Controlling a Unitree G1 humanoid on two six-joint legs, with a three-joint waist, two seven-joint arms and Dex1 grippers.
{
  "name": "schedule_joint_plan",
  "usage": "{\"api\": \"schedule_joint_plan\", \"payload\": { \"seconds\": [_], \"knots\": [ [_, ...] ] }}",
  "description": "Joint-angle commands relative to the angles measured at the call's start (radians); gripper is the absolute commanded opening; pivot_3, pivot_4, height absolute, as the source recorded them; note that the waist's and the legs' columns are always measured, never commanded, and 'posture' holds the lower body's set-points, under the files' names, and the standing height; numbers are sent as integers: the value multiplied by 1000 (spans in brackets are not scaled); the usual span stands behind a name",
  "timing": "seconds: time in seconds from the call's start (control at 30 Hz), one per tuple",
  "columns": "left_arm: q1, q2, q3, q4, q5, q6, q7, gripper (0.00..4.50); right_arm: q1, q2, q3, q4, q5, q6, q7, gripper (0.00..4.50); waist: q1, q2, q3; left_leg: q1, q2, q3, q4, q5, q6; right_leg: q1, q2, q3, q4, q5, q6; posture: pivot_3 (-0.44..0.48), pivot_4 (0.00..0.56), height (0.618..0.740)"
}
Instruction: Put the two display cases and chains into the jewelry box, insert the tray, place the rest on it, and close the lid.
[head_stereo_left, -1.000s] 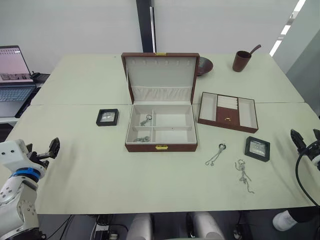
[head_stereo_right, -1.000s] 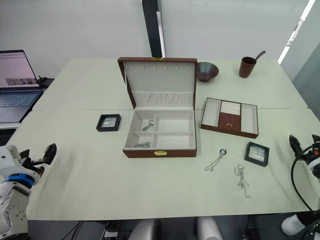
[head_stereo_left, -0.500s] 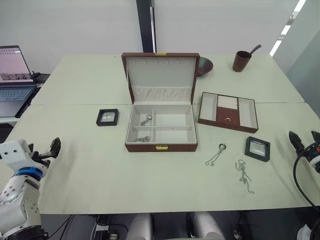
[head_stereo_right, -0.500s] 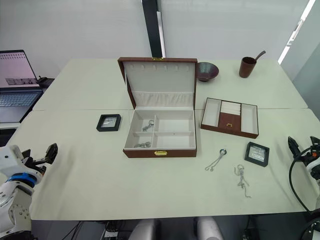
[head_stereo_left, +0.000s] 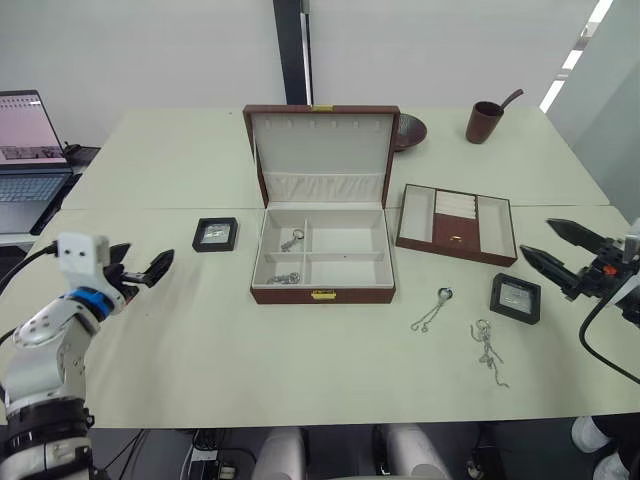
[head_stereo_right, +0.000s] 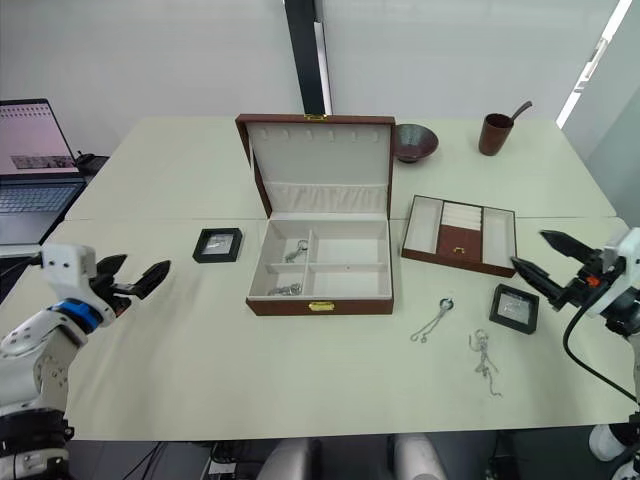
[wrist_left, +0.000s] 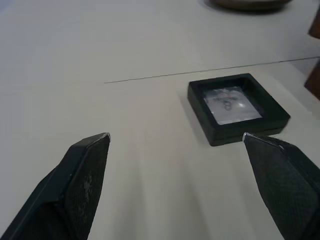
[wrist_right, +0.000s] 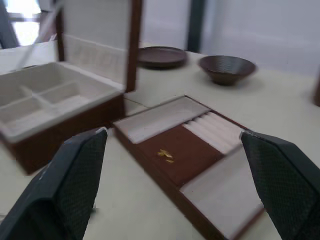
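Jewelry box (head_stereo_left: 322, 255) sits open mid tabletop (head_stereo_left: 200, 340); I'd call it heavy, stiff. Tray (head_stereo_left: 456, 223) just right of it, light, rigid. Two display cases (head_stereo_left: 215, 234) (head_stereo_left: 515, 297): flat, hard, prob. slick, so I'd pinch opposite edges. Loose chains (head_stereo_left: 432, 309) floppy. Left gripper (head_stereo_left: 140, 267) and right gripper (head_stereo_left: 562, 247) fingers wide apart, empty.

— Anything hard to read?
— The contents of the display case (wrist_left: 238, 107) are too small to identify.
— Anything cut off?
— The laptop (head_stereo_left: 27, 160) runs past the edge; the bowl (head_stereo_left: 410, 130) sits partly behind the jewelry box (head_stereo_left: 323, 205) lid.
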Motion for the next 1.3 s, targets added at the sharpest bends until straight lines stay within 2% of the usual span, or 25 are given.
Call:
{"api": "schedule_joint_plan", "payload": {
  "seconds": [0.03, 0.23, 0.5, 0.6, 0.77, 1.2, 1.3],
  "knots": [
    [-63, 50, -72, 43, 37, -52, -124, 4422, 8, -45, 16, -191, 81, 109, 31, 4500, 1, 0, 0, 0, 0, 0, 0, 0, 0, 0, 0, 0, 0, 0, 0, 0, 150, 740],
    [-266, 137, -232, 257, 151, -151, -336, 4422, 14, -67, 75, -370, 107, 175, 69, 4500, 1, -1, 0, -1, -2, -1, 0, 0, 0, -1, 2, -1, -1, 0, 0, 0, 150, 740],
    [-480, 163, -387, 529, 301, -292, -514, 4422, 9, -44, 96, -387, 69, 159, 57, 4500, 1, -1, 1, -2, -2, -1, 1, 0, 0, -2, 2, -1, 0, 0, 0, 0, 150, 740],
    [-550, 157, -431, 631, 365, -353, -529, 4422, 11, -37, 98, -395, 59, 152, 52, 4500, 1, -1, 1, -3, -2, -1, 1, 0, 0, -2, 3, -1, 0, 0, 0, 0, 150, 740],
    [-637, 126, -445, 739, 402, -409, -516, 4422, 19, -29, 95, -395, 49, 145, 41, 4500, 0, -2, 1, -3, -2, -1, 1, 0, 0, -2, 2, -1, 0, 0, 0, 0, 150, 740],
    [-661, 111, -471, 826, 483, -453, -501, 4422, 20, -29, 101, -425, 40, 142, 37, 4500, 0, -2, 1, -3, -2, -1, 1, 0, 0, -2, 3, -1, 0, 0, 0, 0, 150, 740],
    [-659, 107, -467, 832, 488, -451, -495, 3791, 18, -26, 103, -416, 34, 134, 42, 4500, 0, -2, 1, -3, -2, -1, 1, 0, 0, -2, 3, -1, 1, 0, 0, 0, 150, 740]
  ]
}}
